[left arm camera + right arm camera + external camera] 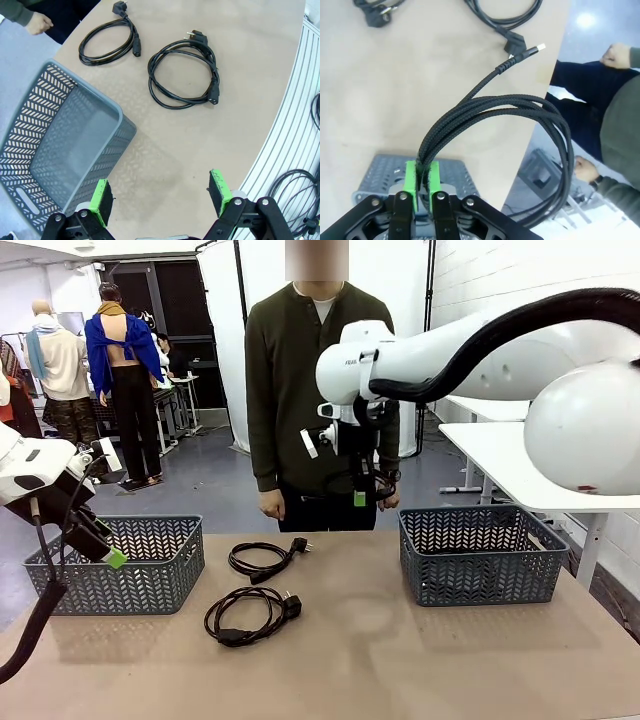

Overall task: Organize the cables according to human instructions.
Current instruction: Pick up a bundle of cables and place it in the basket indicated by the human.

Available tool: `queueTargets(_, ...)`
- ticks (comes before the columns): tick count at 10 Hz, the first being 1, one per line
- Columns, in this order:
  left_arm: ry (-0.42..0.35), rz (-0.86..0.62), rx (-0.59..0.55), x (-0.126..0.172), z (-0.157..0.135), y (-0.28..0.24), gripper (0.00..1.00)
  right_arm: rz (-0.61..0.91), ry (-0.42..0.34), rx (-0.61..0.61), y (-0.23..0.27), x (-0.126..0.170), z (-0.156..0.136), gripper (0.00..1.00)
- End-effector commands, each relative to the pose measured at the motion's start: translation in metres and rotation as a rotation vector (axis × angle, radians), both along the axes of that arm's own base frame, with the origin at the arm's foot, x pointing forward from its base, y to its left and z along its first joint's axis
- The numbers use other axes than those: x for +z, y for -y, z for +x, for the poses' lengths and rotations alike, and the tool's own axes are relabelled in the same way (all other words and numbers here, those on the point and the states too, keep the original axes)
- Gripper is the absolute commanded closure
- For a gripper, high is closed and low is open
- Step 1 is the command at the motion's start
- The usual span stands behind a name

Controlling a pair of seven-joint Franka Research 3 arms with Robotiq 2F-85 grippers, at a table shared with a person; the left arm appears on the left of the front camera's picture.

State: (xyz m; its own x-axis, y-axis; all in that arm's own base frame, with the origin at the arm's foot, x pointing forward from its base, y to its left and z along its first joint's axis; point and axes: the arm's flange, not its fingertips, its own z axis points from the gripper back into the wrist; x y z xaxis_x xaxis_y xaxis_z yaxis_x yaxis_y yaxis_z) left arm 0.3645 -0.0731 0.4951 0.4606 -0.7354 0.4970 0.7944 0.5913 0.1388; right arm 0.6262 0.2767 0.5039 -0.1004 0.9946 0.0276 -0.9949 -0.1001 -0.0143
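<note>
The right tool [423, 181] is pinched nearly shut, its green pads clamped on several strands of a black braided cable [555, 135]. The cable rises from the pads in a long loop and ends in a bare metal plug hanging above the bench [420, 660]. In the front view this tool hangs high in front of the person [300, 370] at the far side, and there the held cable is hard to pick out against the dark clothing. The left tool [160, 185] stands wide open with nothing between its pads, touching nothing. It is poised above bare bench beside the near rim of the left basket [130, 580]. Two coiled black cords lie on the bench between the baskets: the far cord [258, 576] near the person, the near cord [290, 607] just in front of it, the two close but apart. The right basket [480, 580] stands well to the other side. In the right wrist view a grey basket wall shows behind the pads, mostly hidden by the tool, and the cords are cut off at the top edge. The person's hands [619, 55] hang at the bench's far edge. Loose dark wires lie beyond the bench's railed edge in the left wrist view.
</note>
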Motion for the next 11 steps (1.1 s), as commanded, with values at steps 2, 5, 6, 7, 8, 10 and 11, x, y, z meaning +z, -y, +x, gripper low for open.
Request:
queueTargets(2,-0.007,-0.015,0.006,-0.001,-0.001,0.0,0.0,0.001,-0.008,0.017,0.035,0.006,-0.041,1.0)
queueTargets(5,-0.007,-0.015,0.006,-0.001,-0.001,0.0,0.0,0.005,0.01,-0.017,0.077,0.001,-0.064,1.0)
queueTargets(6,-0.007,-0.015,0.006,-0.001,-0.001,0.0,0.0,0.011,0.016,-0.02,0.09,0.002,-0.068,1.0)
queueTargets(7,-0.007,-0.015,0.006,-0.001,-0.001,0.0,0.0,0.004,0.024,-0.038,0.104,0.0,-0.07,1.0)
queueTargets(8,-0.007,-0.015,0.006,-0.001,-0.001,0.0,0.0,0.001,0.028,-0.036,0.109,-0.003,-0.07,1.0)
queueTargets(10,-0.007,-0.015,0.006,-0.001,-0.001,0.0,0.0,-0.002,0.023,-0.045,0.113,-0.011,-0.067,1.0)
queueTargets(11,-0.007,-0.015,0.006,-0.001,-0.001,0.0,0.0,0.02,0.029,-0.023,0.11,-0.017,-0.064,1.0)
